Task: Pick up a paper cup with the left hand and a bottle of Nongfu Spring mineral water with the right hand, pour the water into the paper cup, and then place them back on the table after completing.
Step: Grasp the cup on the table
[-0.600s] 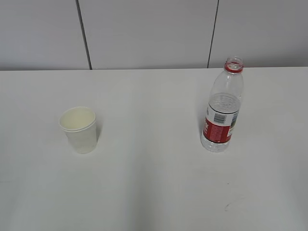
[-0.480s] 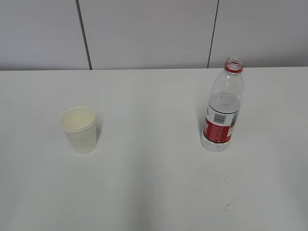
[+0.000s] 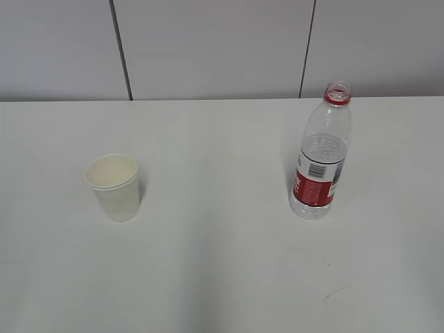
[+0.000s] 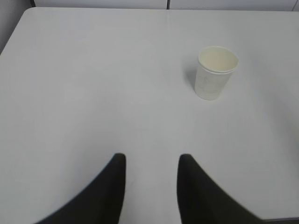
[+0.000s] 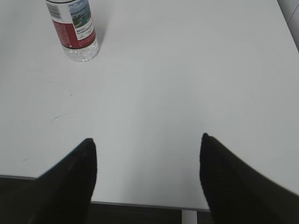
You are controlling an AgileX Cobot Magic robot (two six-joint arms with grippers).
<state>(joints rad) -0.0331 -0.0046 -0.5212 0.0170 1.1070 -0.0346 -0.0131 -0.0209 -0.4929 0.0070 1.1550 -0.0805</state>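
Observation:
A white paper cup (image 3: 114, 186) stands upright and empty on the white table (image 3: 222, 263) at the left; it also shows in the left wrist view (image 4: 215, 72). A clear uncapped bottle (image 3: 321, 163) with a red label and red neck ring stands at the right, about half full of water (image 3: 320, 152); its lower part shows in the right wrist view (image 5: 74, 28). My left gripper (image 4: 152, 157) is open and empty, well short of the cup. My right gripper (image 5: 147, 139) is wide open and empty near the table's front edge, far from the bottle. Neither arm shows in the exterior view.
A grey panelled wall (image 3: 208, 48) runs behind the table's far edge. The table's front edge (image 5: 140, 204) shows under the right gripper. A faint dark mark (image 3: 336, 293) lies on the table in front of the bottle.

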